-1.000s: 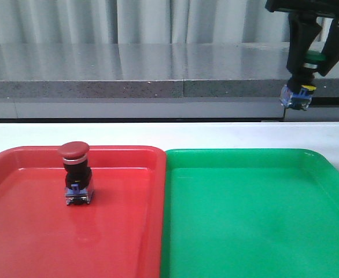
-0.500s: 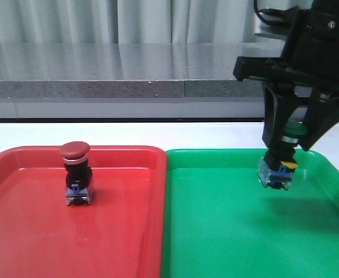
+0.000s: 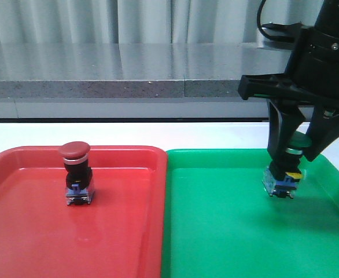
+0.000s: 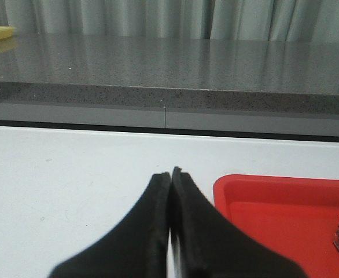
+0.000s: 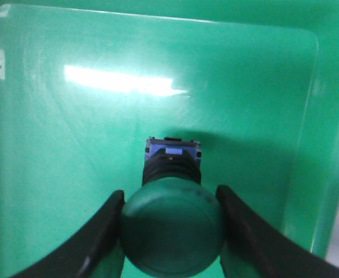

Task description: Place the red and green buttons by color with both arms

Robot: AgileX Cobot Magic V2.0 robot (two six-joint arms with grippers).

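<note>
1. Green button (image 3: 285, 174): upright, long axis vertical, clamped in right claw (image 3: 291, 152) directly above, base at or just above the green tray (image 3: 227, 231) floor, far right.
2. Left claw (image 4: 170, 197): pressed together, empty, left of the red tray (image 4: 273, 202).
3. Red button (image 3: 76, 174): upright in red tray.

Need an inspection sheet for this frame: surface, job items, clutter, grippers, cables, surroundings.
Surface: white table with red plastic tray left, green plastic tray right, side by side.
Job's things: red mushroom-cap pushbutton upright in the red tray; green-capped pushbutton held over the green tray.
Clutter: yellow object on the stone ledge.
Grippers: right gripper shut on the green button; left gripper shut, empty, over bare table.
Cables: black cable on the right arm.
Surroundings: grey stone ledge, pale curtain.
</note>
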